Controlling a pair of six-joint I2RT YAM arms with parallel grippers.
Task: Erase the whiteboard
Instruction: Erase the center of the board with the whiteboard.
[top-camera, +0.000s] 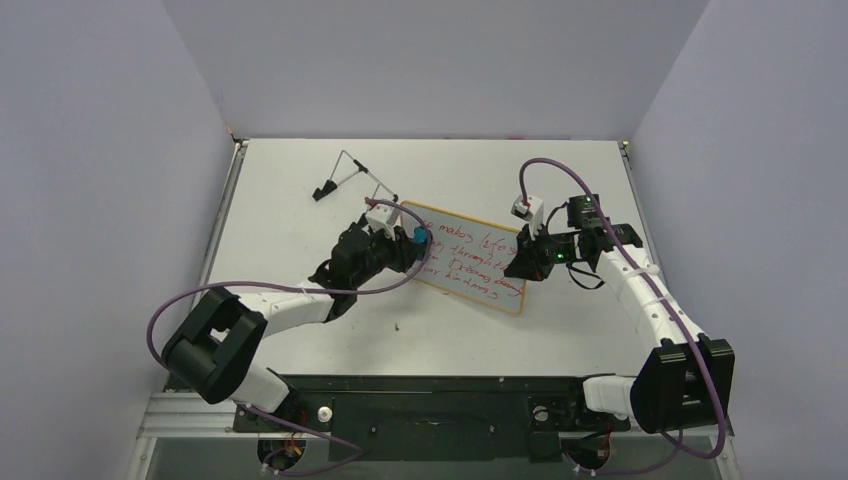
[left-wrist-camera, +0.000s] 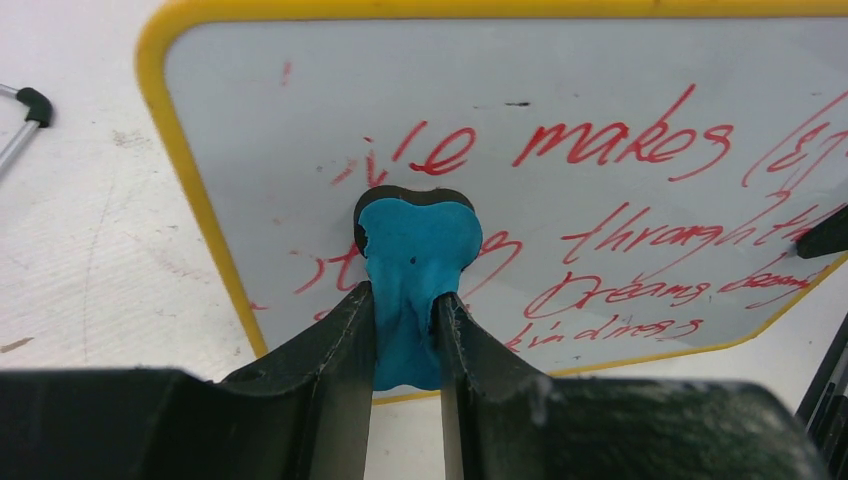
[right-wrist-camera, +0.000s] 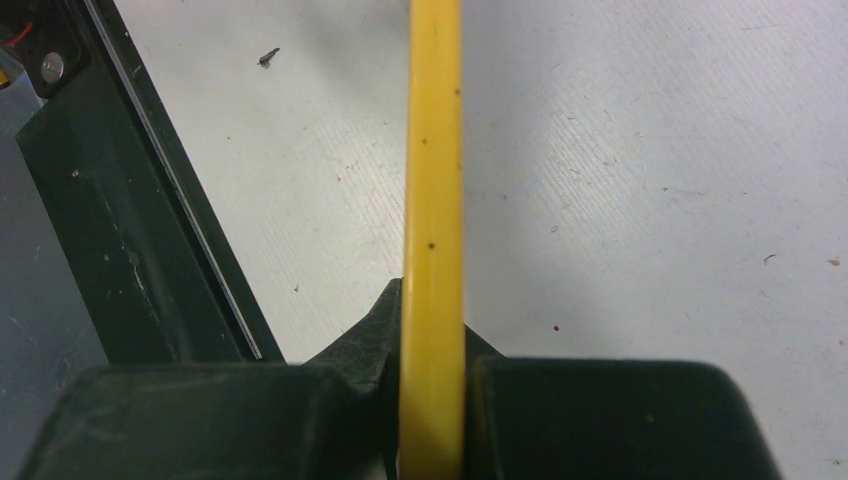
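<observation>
1. Nearest my left wrist camera, the left gripper (left-wrist-camera: 408, 300) is pinching the blue eraser (left-wrist-camera: 415, 250) between its jaws, and the eraser's head is pressing on the left part of the board (left-wrist-camera: 600, 100).
2. The board is sitting mid-table between the two arms. The right gripper (right-wrist-camera: 432, 330) is clamping its jaws on the yellow rim (right-wrist-camera: 432, 150) at the right edge.
3. As I'm judging it, the job is only beginning. Four lines of red writing are showing almost whole, and only the top-left corner is looking thinned, with faint smears where strokes should be.
4. Nearly the whole surface is waiting to be wiped: the top line to the right, then the three lines below.
5. The eraser is covering the start of the second line, so I can't tell what is underneath it.
6. The left wrist view is cutting off the board's right end, and the right wrist view is giving me the rim edge-on, with no writing.
7. From above, the left gripper is hiding the board's left corner, and I can't tell whether the board is lying flat or tipped up.
8. The wire stand (top-camera: 350, 170) is lying apart on the table (top-camera: 560, 170), toward the back.
</observation>
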